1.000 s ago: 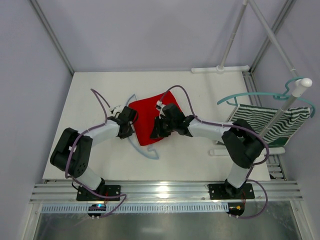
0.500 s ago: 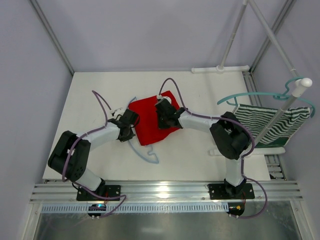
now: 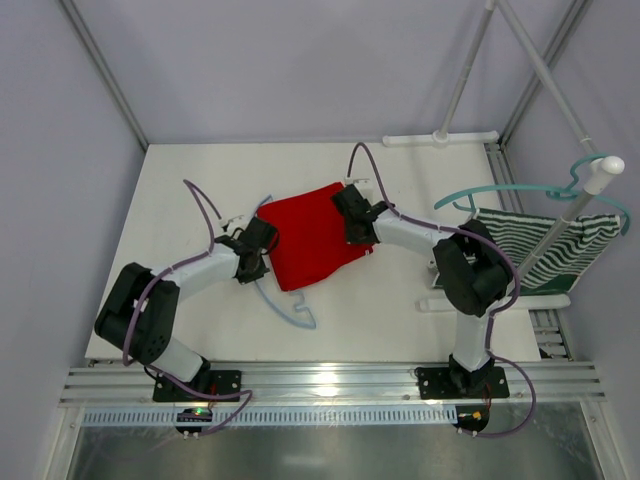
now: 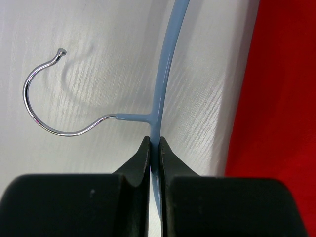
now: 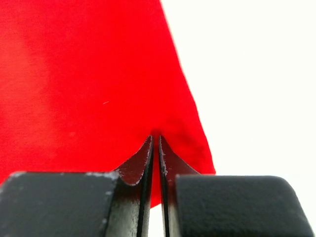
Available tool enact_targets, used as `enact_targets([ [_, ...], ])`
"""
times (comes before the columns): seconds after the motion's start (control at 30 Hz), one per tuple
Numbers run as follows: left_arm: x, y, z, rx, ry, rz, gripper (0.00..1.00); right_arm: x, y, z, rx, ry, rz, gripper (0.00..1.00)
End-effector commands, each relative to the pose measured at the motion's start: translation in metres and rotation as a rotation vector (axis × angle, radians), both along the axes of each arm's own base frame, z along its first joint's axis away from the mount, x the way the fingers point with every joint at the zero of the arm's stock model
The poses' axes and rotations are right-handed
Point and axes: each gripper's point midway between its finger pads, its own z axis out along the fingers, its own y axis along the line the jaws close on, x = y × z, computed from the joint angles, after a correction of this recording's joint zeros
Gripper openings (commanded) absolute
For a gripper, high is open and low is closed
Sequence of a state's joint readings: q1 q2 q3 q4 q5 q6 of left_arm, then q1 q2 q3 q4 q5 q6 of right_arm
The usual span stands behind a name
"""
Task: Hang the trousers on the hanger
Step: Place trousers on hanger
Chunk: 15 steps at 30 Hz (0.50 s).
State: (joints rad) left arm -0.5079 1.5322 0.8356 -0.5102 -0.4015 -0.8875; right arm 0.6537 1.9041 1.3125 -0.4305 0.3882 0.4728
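Ok so the left tool (image 3: 256, 252) is clamped tight on the pale blue hanger (image 4: 165, 64). Its fingers pinch the thin plastic just below where the metal hook (image 4: 111, 117) joins, and the hook curls off to that tool's left. The right tool (image 5: 155, 139) is squeezed nearly closed over the edge of the red trousers (image 3: 315, 235), with no cloth caught between its tips. The trousers lie spread flat between the two tools, and the hanger's curve pokes out on the near side. The tabletop (image 3: 400, 300) is plain white with a faint wood grain. There are pale grey walls (image 3: 280, 60) all round and a metal rail (image 3: 330, 382) along the near edge. Well off to the right tool's right, a striped garment (image 3: 520, 245) hangs on a teal hanger (image 3: 500, 188).
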Motion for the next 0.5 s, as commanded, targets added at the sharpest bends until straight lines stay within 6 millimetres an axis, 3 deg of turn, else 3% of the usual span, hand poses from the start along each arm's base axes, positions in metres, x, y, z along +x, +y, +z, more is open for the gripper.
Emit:
enact_targets([
  [0.0, 0.007, 0.012, 0.015, 0.044, -0.033, 0.037, 0.00, -0.011, -0.031, -0.027, -0.130, 0.054, -0.036, 0.10],
  [0.2, 0.016, 0.010, 0.028, 0.029, -0.061, 0.037, 0.00, -0.013, -0.035, -0.038, -0.142, 0.060, -0.042, 0.09],
  [0.37, 0.023, 0.011, 0.045, 0.058, -0.067, 0.021, 0.00, -0.008, -0.058, -0.010, -0.223, 0.004, -0.095, 0.10],
  [0.47, 0.028, 0.006, 0.058, 0.039, -0.084, 0.003, 0.00, -0.013, -0.051, 0.013, -0.169, -0.026, -0.077, 0.11],
])
